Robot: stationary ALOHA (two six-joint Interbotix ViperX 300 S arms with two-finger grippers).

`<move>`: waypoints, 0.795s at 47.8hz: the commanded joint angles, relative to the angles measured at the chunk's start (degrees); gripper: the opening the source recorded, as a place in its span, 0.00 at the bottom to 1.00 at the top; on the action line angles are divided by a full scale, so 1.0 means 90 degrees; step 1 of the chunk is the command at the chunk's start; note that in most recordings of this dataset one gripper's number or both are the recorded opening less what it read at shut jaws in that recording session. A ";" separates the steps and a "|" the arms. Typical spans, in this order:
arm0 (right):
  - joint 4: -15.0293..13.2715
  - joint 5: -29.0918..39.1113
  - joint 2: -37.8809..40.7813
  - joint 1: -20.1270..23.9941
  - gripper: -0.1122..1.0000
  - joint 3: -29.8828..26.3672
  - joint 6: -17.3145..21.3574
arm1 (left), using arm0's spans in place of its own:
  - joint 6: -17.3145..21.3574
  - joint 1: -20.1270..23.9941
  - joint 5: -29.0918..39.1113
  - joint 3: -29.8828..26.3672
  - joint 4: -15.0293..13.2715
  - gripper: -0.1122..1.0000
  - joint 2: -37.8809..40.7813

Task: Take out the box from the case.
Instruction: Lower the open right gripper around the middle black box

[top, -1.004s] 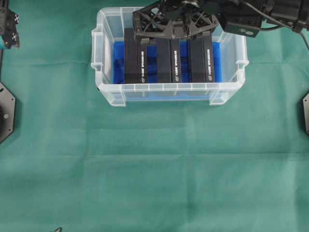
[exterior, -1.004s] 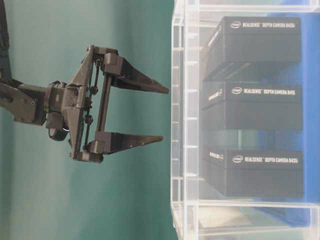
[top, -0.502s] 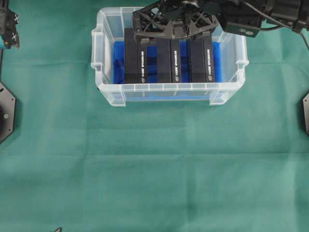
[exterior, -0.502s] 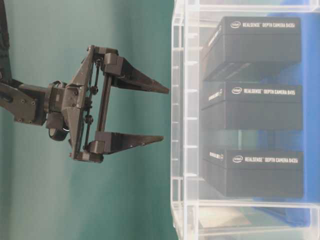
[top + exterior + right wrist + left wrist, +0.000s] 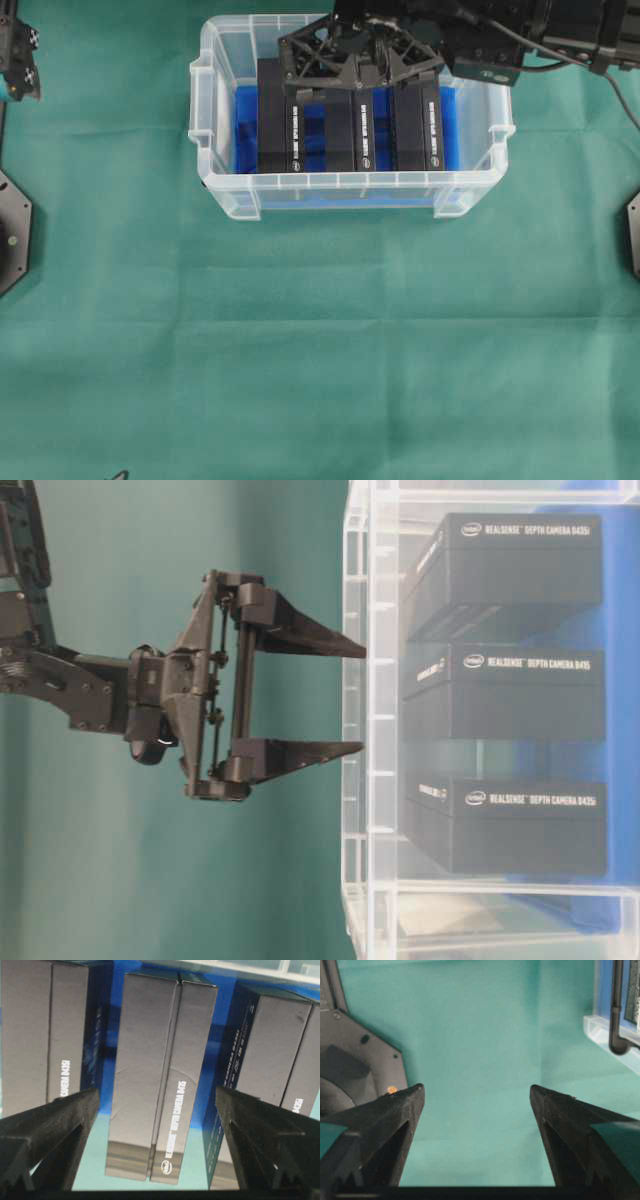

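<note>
overhead: top-down | table-level: sideways, close | share: case (image 5: 350, 185)

Three black boxes stand in the clear case (image 5: 372, 780), and each carries white print. In the table-level view the top box (image 5: 520, 570) reads "REALSENSE DEPTH CAMERA D435i" beside a small oval Intel logo. The middle box (image 5: 520, 690) reads "REALSENSE DEPTH CAMERA D415", and the bottom box (image 5: 520, 825) reads "REALSENSE DEPTH CAMERA D435i", each with the same logo. In the right wrist view the middle box's narrow face repeats "REALSENSE DEPTH CAMERA D415".
</note>
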 commanded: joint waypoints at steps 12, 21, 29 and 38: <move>0.0000 -0.0420 -0.0107 -0.0020 0.95 0.0254 0.0020 | 0.0000 0.0020 -0.0010 -0.0137 -0.0010 0.87 -0.0020; 0.0010 -0.0547 -0.0059 -0.0029 0.95 0.0312 0.0020 | 0.0000 0.0010 -0.0010 -0.0137 -0.0010 0.87 -0.0020; 0.0059 -0.0557 0.0059 -0.0029 0.95 0.0322 0.0010 | 0.0010 0.0010 -0.0010 -0.0137 -0.0010 0.87 -0.0020; 0.0078 -0.0576 0.0166 -0.0039 0.95 0.0352 0.0000 | 0.0010 0.0020 -0.0010 -0.0117 -0.0010 0.87 -0.0049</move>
